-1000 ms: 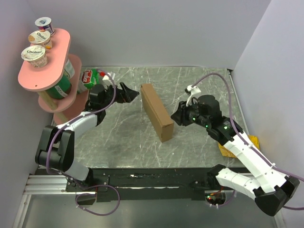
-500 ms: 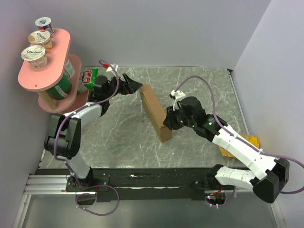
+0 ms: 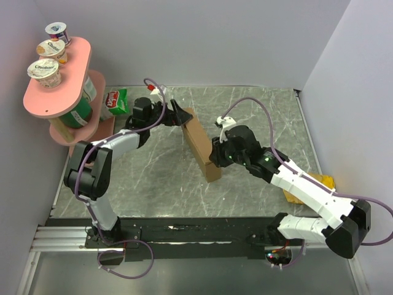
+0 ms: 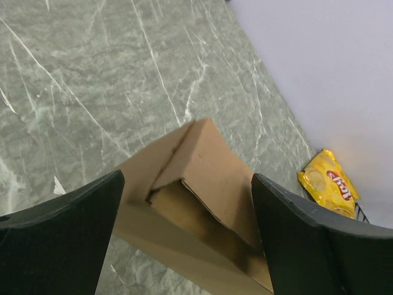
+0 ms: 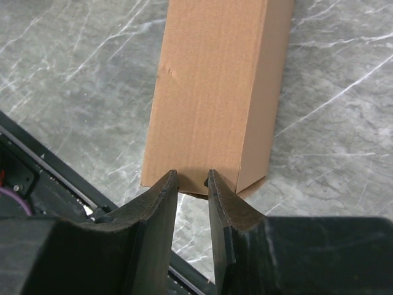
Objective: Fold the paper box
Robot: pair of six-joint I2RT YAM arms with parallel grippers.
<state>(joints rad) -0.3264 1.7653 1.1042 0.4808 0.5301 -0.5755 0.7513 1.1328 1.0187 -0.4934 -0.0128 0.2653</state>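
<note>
1. Left gripper [image 4: 186,184] check: confirm jaws spread wide and empty, with one folded end of paper box [image 3: 201,144] directly ahead between the fingers; contact not discernible.
2. Right gripper [image 5: 191,175] check: note jaws nearly together with only a slim gap, tips against the box's edge straight ahead. Treat any pinch on cardboard as unconfirmed.
3. Expect light, stiff corrugated board: likely springy at creases, apt to slide on table [image 3: 153,178], easily dented by hard squeezing.
4. Take hold at flap edges near creases, not mid-panel; brace the opposite end.
5. Mind the partly tucked end flap ahead of left gripper.
6. Use bare table either side of both grippers; avoid yellow snack packet [image 4: 328,182] beyond the box, by the wall.
</note>
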